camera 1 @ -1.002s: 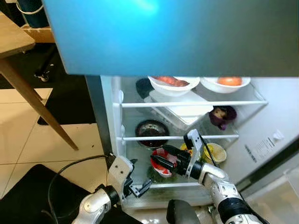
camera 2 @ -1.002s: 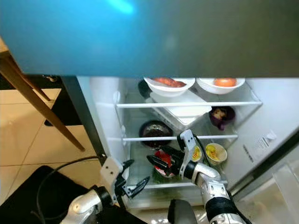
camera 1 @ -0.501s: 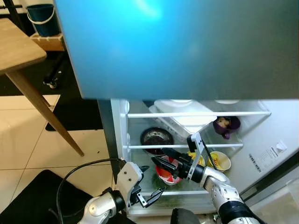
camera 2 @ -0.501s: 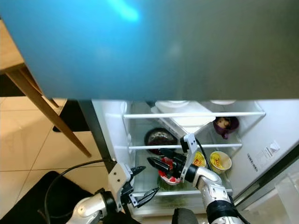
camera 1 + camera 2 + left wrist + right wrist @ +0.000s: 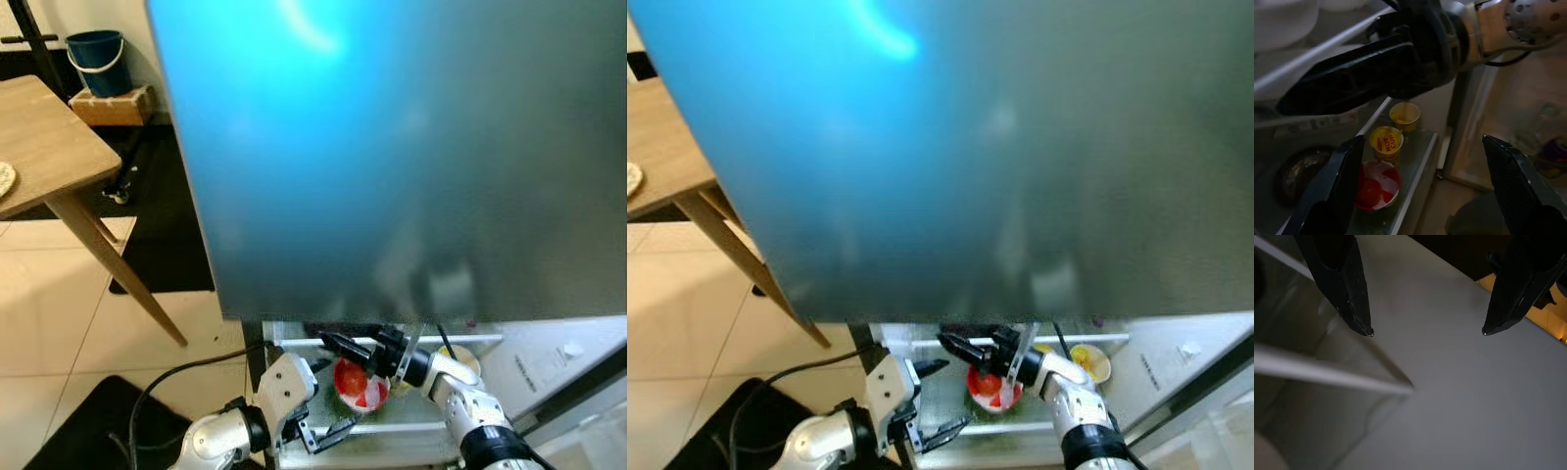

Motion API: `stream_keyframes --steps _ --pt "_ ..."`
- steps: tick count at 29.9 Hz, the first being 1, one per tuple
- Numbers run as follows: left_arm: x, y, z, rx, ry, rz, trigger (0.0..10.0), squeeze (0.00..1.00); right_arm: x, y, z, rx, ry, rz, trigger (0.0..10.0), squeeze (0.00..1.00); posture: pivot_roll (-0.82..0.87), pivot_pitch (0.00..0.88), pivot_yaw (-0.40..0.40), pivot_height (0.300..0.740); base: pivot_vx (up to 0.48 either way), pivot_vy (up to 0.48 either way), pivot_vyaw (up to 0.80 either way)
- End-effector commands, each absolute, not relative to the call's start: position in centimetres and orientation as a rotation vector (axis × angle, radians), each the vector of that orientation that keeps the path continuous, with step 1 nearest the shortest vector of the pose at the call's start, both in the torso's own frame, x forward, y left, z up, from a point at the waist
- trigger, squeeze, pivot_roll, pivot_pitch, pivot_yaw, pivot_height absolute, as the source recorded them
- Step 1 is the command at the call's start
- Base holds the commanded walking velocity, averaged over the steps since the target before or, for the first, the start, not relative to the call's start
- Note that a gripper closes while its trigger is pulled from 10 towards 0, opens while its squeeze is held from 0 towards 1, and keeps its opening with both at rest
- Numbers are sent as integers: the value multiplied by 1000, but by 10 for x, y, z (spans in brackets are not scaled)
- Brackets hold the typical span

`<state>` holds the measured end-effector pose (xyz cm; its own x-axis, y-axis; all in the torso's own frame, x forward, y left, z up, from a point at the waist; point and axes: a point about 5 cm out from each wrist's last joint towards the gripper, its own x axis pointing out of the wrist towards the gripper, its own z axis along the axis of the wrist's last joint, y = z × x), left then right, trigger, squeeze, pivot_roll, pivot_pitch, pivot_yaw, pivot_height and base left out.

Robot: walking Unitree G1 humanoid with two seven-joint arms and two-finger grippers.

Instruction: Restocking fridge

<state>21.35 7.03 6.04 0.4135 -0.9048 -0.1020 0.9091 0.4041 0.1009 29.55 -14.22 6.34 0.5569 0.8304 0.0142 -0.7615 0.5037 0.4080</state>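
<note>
The right gripper [image 5: 338, 345] reaches into the fridge with its two black fingers spread and nothing between them; in its wrist view the fingertips [image 5: 1362, 323] stand well apart against a bare grey-white inner wall and the edge of a glass shelf [image 5: 1327, 374]; it sits well above the red-and-white bowl [image 5: 359, 382] on the lower shelf, not touching it as far as I can tell. The left gripper [image 5: 315, 416] hangs lower, at the front edge of the fridge, fingers wide and empty; its wrist view looks past the right arm to the same bowl [image 5: 1376, 184], with two yellow cups [image 5: 1387, 142] just behind it and a dark pan [image 5: 1298, 169] off to one side — likely kept back so the right arm has room. The yellow cups [image 5: 1087, 360] sit beside the right forearm. The large blue-grey fridge door [image 5: 392, 147] hides the upper shelves; a wooden table [image 5: 49, 147] and a blue bucket [image 5: 96, 51] stand well apart on the left.
</note>
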Motion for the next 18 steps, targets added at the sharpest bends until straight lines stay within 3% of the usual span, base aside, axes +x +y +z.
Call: stream_keyframes --steps 1,9,18 --pt "216 73 67 178 10 -1147 10000 0 292 -143 61 399 201 974 10000 0 -21 52 -32 721 0 0 0" --pt "214 73 65 187 27 -1161 10000 0 287 -147 53 396 239 973 10000 0 -22 52 -32 740 0 0 0" --pt "204 79 46 177 133 -1164 10000 0 271 -149 19 262 435 905 10000 0 -28 60 -33 740 0 0 0"
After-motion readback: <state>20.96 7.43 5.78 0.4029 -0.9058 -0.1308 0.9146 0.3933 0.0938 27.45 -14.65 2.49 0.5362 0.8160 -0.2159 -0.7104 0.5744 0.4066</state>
